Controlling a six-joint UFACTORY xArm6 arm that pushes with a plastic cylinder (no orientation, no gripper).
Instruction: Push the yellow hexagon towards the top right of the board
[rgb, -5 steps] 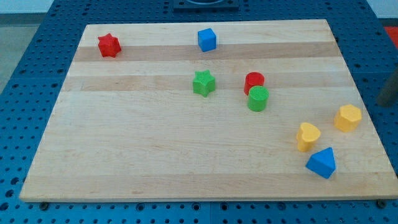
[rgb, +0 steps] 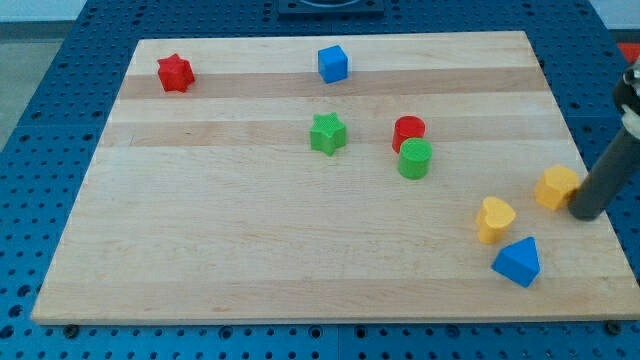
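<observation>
Tool: my tip (rgb: 587, 214), a plain rod without jaws, nothing gripped
Yellow hexagon (rgb: 556, 187): touching tool's left side
Yellow heart (rgb: 494, 219): farther left
Blue block (rgb: 517, 262): below-left
Surface (rgb: 250, 230): wooden board

My tip (rgb: 586, 212) touches the hexagon's (rgb: 556, 187) right side, lower right of frame; a heart (rgb: 494, 219) and triangle (rgb: 517, 262) sit lower left.

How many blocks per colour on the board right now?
Red: 2, star, cylinder
Blue: 2, cube, triangular block
Green: 2, star, cylinder
Yellow: 2, hexagon, heart-shaped block
Total: 8
</observation>
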